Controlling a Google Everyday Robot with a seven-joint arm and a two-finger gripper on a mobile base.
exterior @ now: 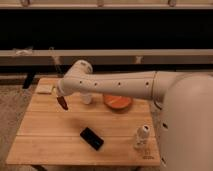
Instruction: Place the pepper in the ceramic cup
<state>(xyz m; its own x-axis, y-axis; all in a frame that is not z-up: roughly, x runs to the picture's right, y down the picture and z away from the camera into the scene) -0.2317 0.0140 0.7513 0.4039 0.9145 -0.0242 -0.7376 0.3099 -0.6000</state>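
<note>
- The gripper [59, 93] grips the pepper [63, 103], which hangs below it above the table [47, 134].
- The ceramic cup [87, 99] stands just beside the gripper, between it and the orange bowl [118, 102].

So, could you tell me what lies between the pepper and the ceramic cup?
Only bare table shows between the pepper and the ceramic cup in the camera view; the gripper holds the pepper at the table's left.
</note>
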